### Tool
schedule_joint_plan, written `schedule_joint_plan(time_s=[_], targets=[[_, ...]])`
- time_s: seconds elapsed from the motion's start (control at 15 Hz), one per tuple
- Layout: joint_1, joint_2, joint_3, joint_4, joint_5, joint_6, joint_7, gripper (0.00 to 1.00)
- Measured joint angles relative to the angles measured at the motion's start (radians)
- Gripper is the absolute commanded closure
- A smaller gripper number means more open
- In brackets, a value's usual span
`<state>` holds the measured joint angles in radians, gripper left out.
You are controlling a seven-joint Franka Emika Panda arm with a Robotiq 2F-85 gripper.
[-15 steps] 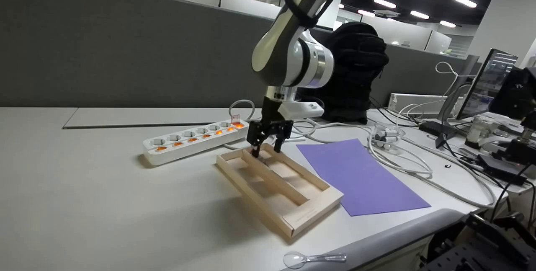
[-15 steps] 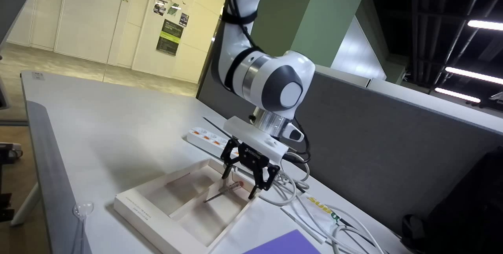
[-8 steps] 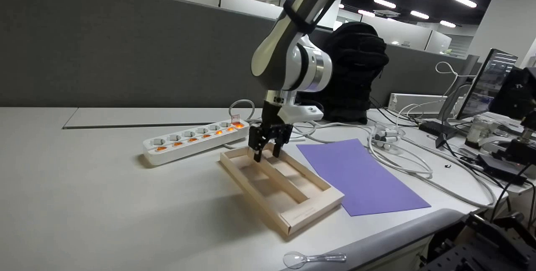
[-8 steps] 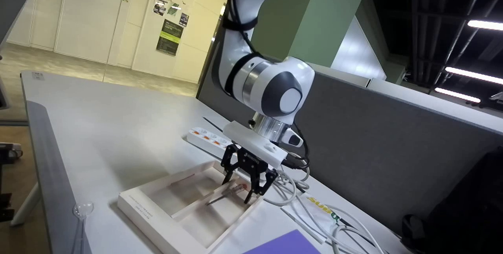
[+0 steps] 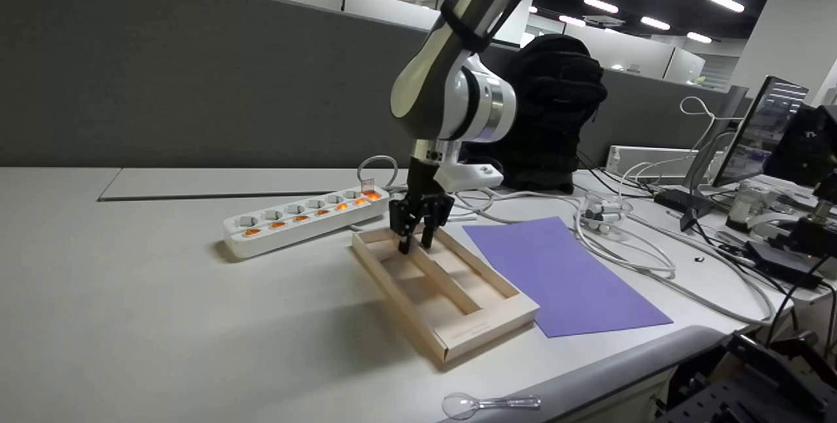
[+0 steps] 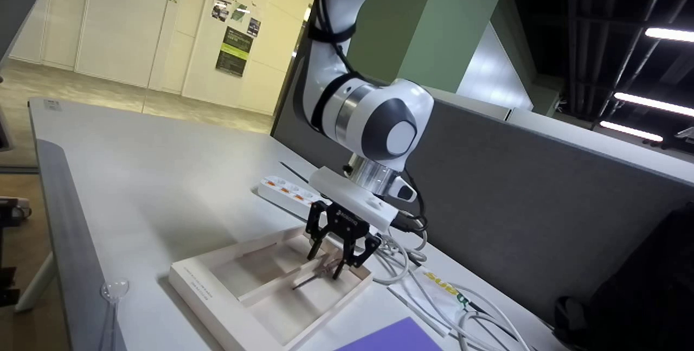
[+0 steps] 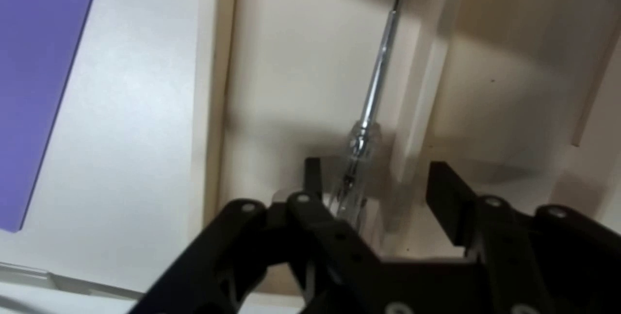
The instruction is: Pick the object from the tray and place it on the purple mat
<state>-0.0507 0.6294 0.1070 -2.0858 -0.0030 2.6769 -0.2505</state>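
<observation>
Black two-finger Robotiq gripper (image 7: 376, 183): jaws part open, gap clearly wider than the tool between them, nothing gripped. Wrist view puts two things between the fingers (image 7: 446, 202): the clear plastic handle of a slim, metal-shafted screwdriver (image 7: 371, 100), and the pale wooden divider (image 7: 422, 100). Gaps visible either side of the handle near the tips; contact with divider or floor of the tray, can't tell.

Screwdriver is in the pale-wood, rectangular two-compartment tray (image 5: 487, 329), in the long compartment nearer the flat lavender-purple rectangular mat (image 5: 569, 279). Blade points toward the tray's wide end rim. Flat blade tip and see-through handle only read clearly in the wrist view. In an exterior view a dark shaft (image 6: 306, 281) pokes out below the gripper, handle muddled with a finger. In an exterior view the gripper (image 5: 415, 245) covers that spot; can't pick the screwdriver out.

Mat: whole sheet in that last view, alongside the tray; just a corner (image 6: 398, 337) in an exterior view; edge strip in the wrist view, white tabletop (image 7: 140, 86) between it and the tray.

Further out, both exterior views: white power strip (image 5: 304, 220) with orange-lit switches near the tray's gripper end, clear plastic spoon (image 5: 490, 403) by the table edge.
</observation>
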Motion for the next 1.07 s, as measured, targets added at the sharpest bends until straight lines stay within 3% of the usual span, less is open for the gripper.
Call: schedule_joint_plan(time_s=[0.13,0.6,0.67,0.73,1.07], targets=[[0.004,-0.003,0.000,0.004,-0.003,-0.005,-0.008,0.01],[0.012,-0.013,-0.001,0.013,-0.020,-0.017,-0.011,0.03],[0.012,-0.017,-0.003,0.013,-0.020,-0.017,-0.011,0.25],[0.011,-0.020,-0.007,0.013,-0.020,-0.017,-0.011,0.26],[-0.001,-0.047,-0.034,0.013,-0.020,-0.016,-0.011,0.62]])
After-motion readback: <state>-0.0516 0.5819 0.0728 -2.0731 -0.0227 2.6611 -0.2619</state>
